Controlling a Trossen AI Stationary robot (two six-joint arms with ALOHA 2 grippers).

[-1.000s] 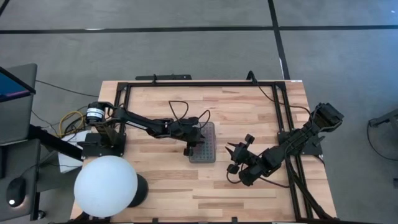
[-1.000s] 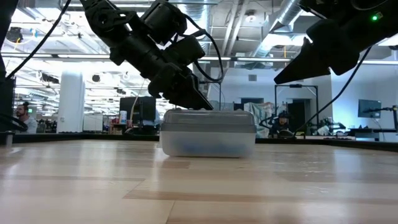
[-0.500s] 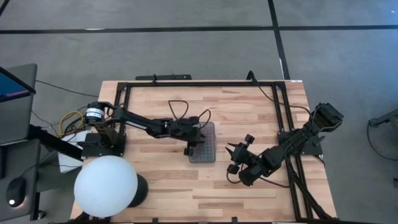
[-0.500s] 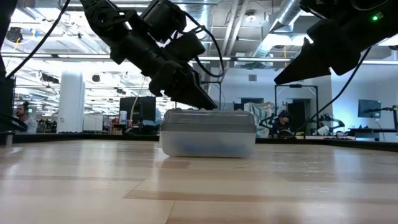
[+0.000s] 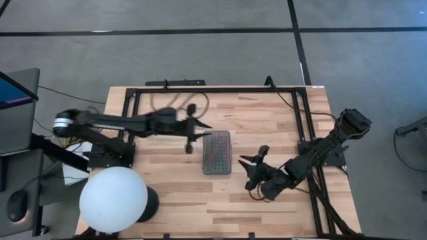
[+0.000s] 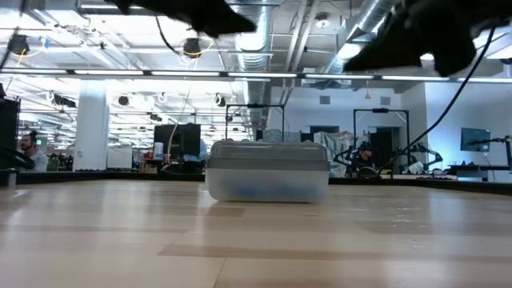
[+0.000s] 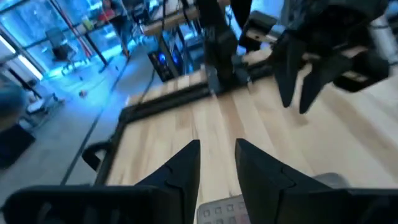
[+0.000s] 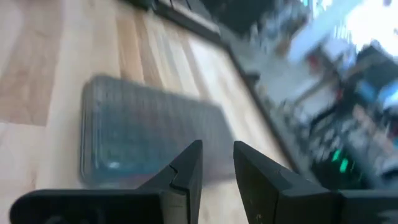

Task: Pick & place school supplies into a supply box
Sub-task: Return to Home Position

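Note:
The supply box (image 5: 217,152) lies flat mid-table with its grey grid lid (image 8: 149,134) shut. The school supplies are hidden; only a bluish shade shows through the box's translucent wall (image 6: 264,182). My left gripper (image 5: 203,127) hovers above and just beyond the box's far left corner and points toward the table's right. Its fingers (image 7: 186,165) stand a little apart with nothing between them. My right gripper (image 5: 245,167) hangs to the right of the box and faces it. It is narrowly open (image 8: 217,163) and empty.
A large white sphere (image 5: 113,199) on a dark stand fills the table's near left corner. A black frame rail (image 5: 220,89) runs along the far edge, and another (image 5: 308,143) runs down the right side. Bare wood lies in front of the box.
My left gripper has risen quickly from the box's lid and drawn back toward the table's far left, now clear above the box. My right gripper has rolled about its own axis and stayed almost in place. The box has not moved.

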